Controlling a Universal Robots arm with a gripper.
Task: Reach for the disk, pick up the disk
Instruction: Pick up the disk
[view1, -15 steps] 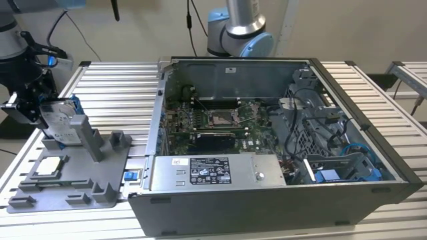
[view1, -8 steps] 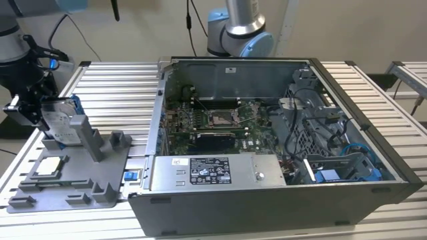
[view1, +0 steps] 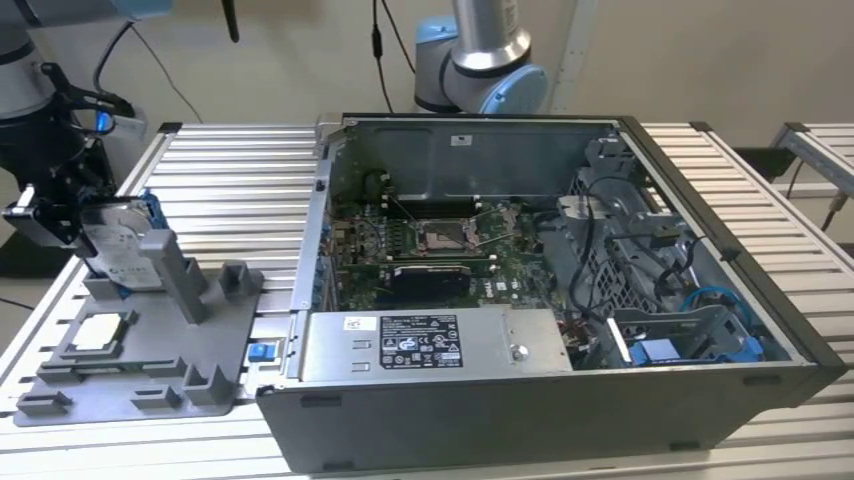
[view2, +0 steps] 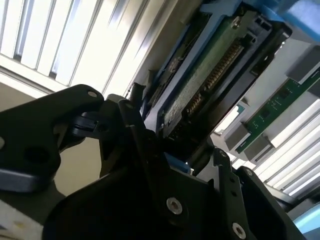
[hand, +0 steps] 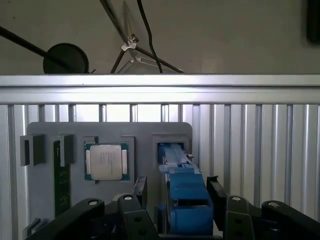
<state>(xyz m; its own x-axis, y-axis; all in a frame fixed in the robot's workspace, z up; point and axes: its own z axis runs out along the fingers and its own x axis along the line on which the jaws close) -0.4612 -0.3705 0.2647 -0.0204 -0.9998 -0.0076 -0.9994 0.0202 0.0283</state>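
The disk (view1: 120, 238) stands on edge in a slot of the grey fixture (view1: 160, 350) at the exterior view's left, its silver face and blue frame showing. My gripper (view1: 78, 222) sits right at it, on the side away from the computer. In the first wrist view the blue-framed disk (hand: 181, 197) rises between my two black fingers (hand: 141, 192), with a thin dark gap on each side, so the gripper (hand: 177, 192) is open around it. The second wrist view shows the disk's (view2: 200, 85) connector edge close above the gripper (view2: 175, 150).
A small square silver chip (view1: 100, 330) (hand: 106, 161) lies in a pocket of the fixture beside the disk's slot. A green memory stick (hand: 62, 175) lies further along. An open computer case (view1: 534, 280) fills the slatted table's middle. Another arm's base (view1: 474, 60) stands behind it.
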